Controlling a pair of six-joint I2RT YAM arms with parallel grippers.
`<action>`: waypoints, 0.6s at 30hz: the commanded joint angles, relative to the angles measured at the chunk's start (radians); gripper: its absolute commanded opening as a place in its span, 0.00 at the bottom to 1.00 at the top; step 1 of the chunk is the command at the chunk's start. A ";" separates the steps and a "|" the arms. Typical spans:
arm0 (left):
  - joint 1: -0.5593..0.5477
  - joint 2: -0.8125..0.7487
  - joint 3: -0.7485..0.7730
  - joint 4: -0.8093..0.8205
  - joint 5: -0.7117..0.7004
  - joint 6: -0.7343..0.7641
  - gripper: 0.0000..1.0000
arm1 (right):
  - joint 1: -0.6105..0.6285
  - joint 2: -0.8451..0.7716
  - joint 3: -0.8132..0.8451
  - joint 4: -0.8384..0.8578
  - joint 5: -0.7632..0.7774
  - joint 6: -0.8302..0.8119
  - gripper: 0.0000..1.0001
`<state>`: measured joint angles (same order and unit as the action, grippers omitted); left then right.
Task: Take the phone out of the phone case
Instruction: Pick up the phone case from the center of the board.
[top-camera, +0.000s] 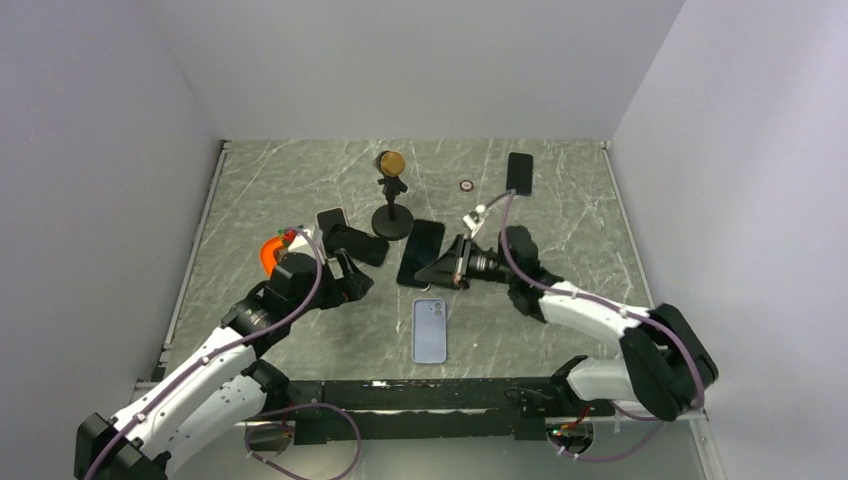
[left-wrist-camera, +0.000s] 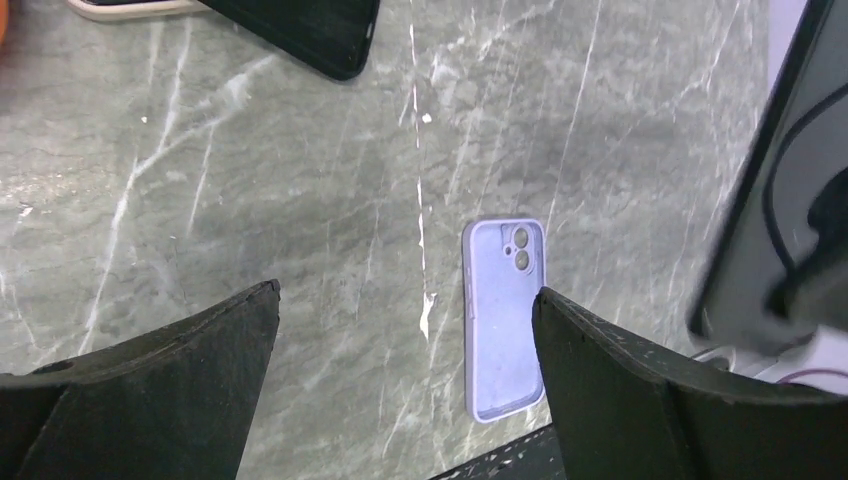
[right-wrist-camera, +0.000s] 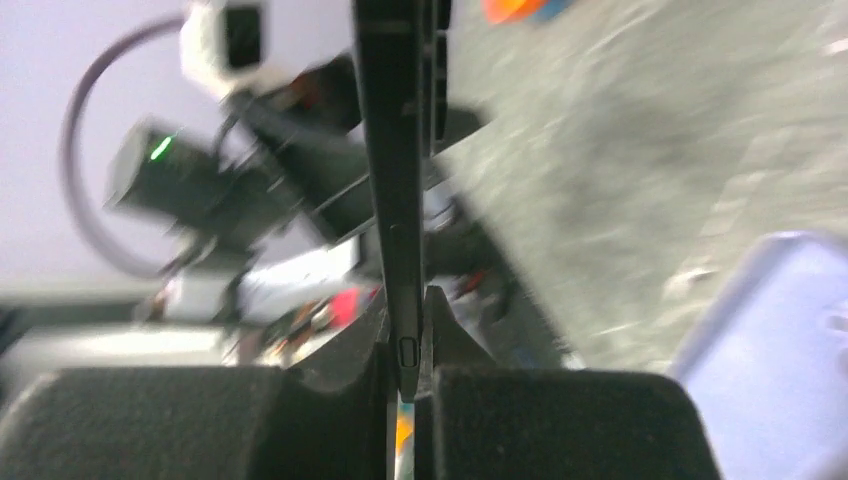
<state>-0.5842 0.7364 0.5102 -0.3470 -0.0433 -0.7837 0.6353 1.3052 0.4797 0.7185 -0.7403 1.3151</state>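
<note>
Phone is out of the case and in my right claw; little seems left.

On the table (top-camera: 560, 300), the right claw (top-camera: 432, 268) reaches to the middle and is pinching the near edge of the black phone (top-camera: 421, 245). I cannot tell if the phone rests on the table or is lifted a little. The left claw (top-camera: 350, 280) is spread wide and holds nothing, to the left of the phone. The lilac case (top-camera: 430, 330) lies flat closer to my edge of the table, apart from the phone, and it looks empty to me. So I judge the main step done; what is left is to lay the phone down and let go.
</note>
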 joint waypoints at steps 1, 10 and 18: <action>0.038 0.002 0.031 -0.039 -0.059 -0.121 0.99 | -0.119 -0.111 0.241 -0.916 0.338 -0.599 0.00; 0.154 0.237 -0.040 0.295 0.048 -0.460 0.94 | -0.479 -0.026 0.425 -1.119 0.446 -0.851 0.00; 0.150 0.503 -0.047 0.556 -0.130 -0.547 0.75 | -0.716 0.099 0.496 -1.050 0.258 -0.908 0.00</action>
<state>-0.4343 1.1603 0.4618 -0.0002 -0.0650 -1.2583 -0.0582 1.4155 0.8940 -0.3546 -0.3954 0.4812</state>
